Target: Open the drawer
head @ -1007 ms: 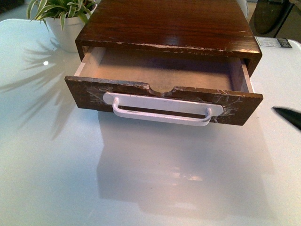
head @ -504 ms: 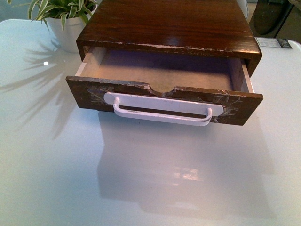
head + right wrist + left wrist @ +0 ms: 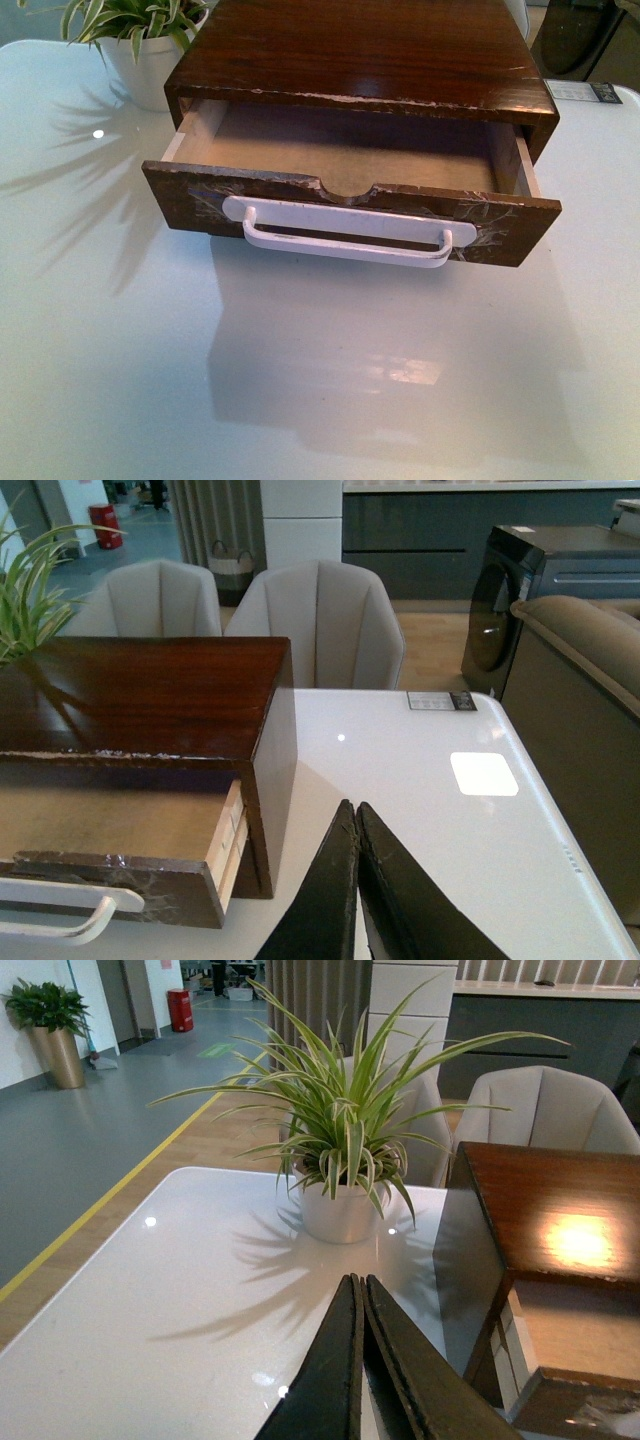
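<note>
The drawer (image 3: 200, 205) is dark-brown wood with whitish scratches, a long white bar handle (image 3: 345, 248) and a semicircular notch in its rim. It stands pulled out from the dark wooden cabinet (image 3: 360, 50), and its pale inside is empty. Neither gripper shows in the front view. My left gripper (image 3: 358, 1282) is shut and empty, off the cabinet's left side; the drawer's corner (image 3: 575, 1410) lies beside it. My right gripper (image 3: 353, 808) is shut and empty, off the cabinet's right side, with the drawer (image 3: 120, 875) and its handle (image 3: 60, 920) beside it.
A white pot with a striped green plant (image 3: 140, 45) stands at the cabinet's back left, also in the left wrist view (image 3: 345, 1150). The glossy white table (image 3: 320, 380) stretches in front. Grey chairs (image 3: 320, 620) and a dark appliance (image 3: 530, 590) stand beyond the far edge.
A dark gripper tip at the right edge of the front view has gone out of view. The drawer has stayed open, barely shifted.
</note>
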